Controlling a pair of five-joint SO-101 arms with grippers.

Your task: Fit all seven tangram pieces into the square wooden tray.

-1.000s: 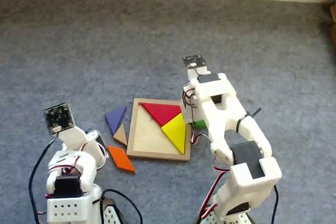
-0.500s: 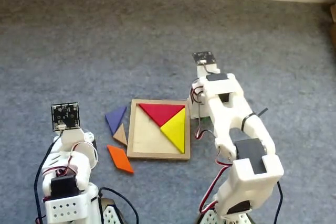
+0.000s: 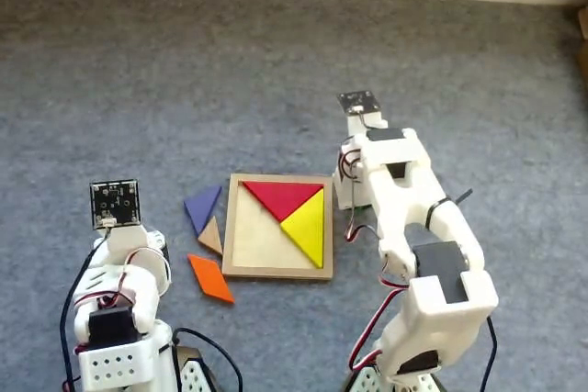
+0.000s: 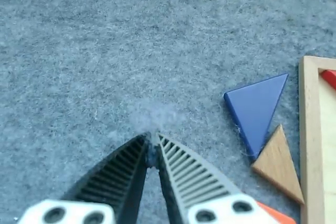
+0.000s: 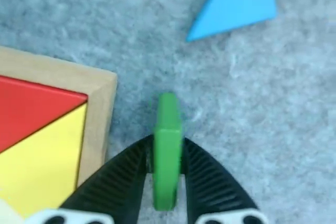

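Just outside the square wooden tray [image 5: 102, 85], the right hand [image 5: 168, 144] pinches a green tangram piece [image 5: 168, 116] on edge; next, seemingly, comes lifting it over the rim to lie flat inside.

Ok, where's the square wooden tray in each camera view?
High view: the square wooden tray lies near the picture's middle, holding a red triangle and a yellow triangle.
Left wrist view: its rim runs beside the dark blue triangle and the small tan wooden triangle.
Right wrist view: its corner sits beside the right gripper, shut on a green piece.
Shared landmark: the red triangle inside the tray.
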